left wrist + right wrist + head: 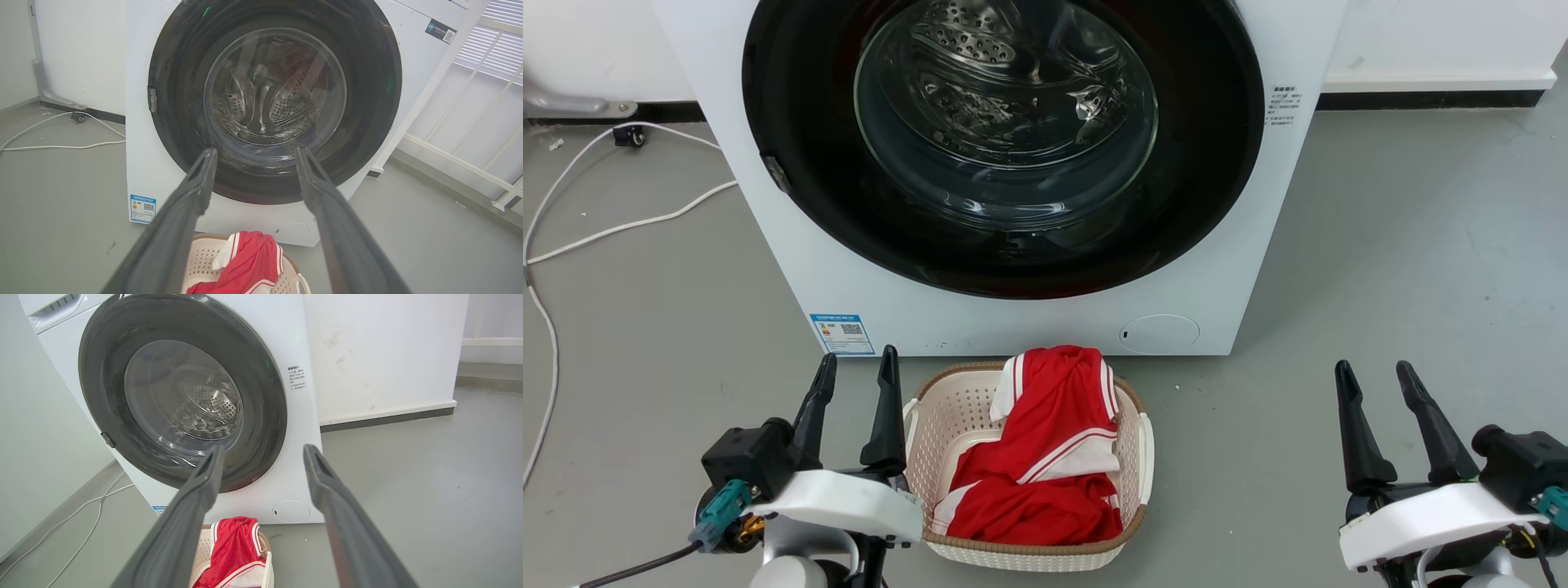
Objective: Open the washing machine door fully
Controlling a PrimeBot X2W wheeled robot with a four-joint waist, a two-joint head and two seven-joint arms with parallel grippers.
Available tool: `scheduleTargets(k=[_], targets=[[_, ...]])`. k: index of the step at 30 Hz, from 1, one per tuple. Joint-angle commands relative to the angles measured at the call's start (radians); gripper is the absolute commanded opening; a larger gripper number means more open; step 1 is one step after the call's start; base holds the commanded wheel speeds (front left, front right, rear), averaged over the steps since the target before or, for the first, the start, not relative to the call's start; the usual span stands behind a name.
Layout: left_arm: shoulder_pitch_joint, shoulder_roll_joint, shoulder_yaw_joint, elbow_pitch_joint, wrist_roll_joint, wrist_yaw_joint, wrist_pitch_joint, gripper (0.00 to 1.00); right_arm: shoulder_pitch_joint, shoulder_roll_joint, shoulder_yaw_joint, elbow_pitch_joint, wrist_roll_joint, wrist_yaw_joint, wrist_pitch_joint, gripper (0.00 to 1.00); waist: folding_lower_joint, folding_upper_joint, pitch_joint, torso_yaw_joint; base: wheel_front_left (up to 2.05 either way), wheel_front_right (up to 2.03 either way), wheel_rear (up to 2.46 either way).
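Directly ahead in head view: white washing machine (1013, 318), standing on grey floor (1405, 269) against a white wall.

Set in machine front: washing machine door (1005, 106), a glossy black disc with a clear glass bowl at centre. Shut, lying flush against the front panel. Perforated steel drum visible through the glass. Small grey catch (774, 171) on left rim of door.

On front panel, low down: blue sticker (842, 333) at left corner, round flap (1159, 333) toward right.

At lower left of head view: left gripper (858, 359), fingers parted moderately, holding nothing, tips pointing toward the machine, well apart from the door, just beside the basket's left edge.

At lower right: right gripper (1373, 367), fingers parted by a similar gap, holding nothing, over bare floor, apart from machine and basket.

On floor just in front of machine, between the two grippers and nearer the left one: cream basket (931, 425). Inside it, a heaped red garment (1045, 457) with white stripes, draped up against the rear rim.

Left of machine: white cable (629, 224) trailing across floor.

In both wrist views: door seen beyond the parted fingers, not touched.
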State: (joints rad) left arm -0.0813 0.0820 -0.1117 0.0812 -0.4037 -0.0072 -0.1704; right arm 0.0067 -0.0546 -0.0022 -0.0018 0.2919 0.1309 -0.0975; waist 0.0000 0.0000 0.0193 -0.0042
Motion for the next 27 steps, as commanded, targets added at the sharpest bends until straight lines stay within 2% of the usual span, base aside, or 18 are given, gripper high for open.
scheduleTargets(k=[1, 27], targets=[[-0.008, 0.006, -0.002, -0.008, 0.027, 0.007, -0.008, 1.00, 0.006, 0.003, 0.001, -0.014, -0.027, 0.000, -0.006, 1.00, 0.0000, 0.0000, 0.001, 0.000, 0.00, 0.00, 0.00], [0.006, 0.013, -0.024, -0.014, 0.232, 0.039, -0.063, 1.00, 0.019, 0.005, 0.004, -0.035, -0.210, 0.000, -0.025, 1.00, 0.0000, 0.0000, 0.010, 0.000, 0.00, 0.00, 0.00]])
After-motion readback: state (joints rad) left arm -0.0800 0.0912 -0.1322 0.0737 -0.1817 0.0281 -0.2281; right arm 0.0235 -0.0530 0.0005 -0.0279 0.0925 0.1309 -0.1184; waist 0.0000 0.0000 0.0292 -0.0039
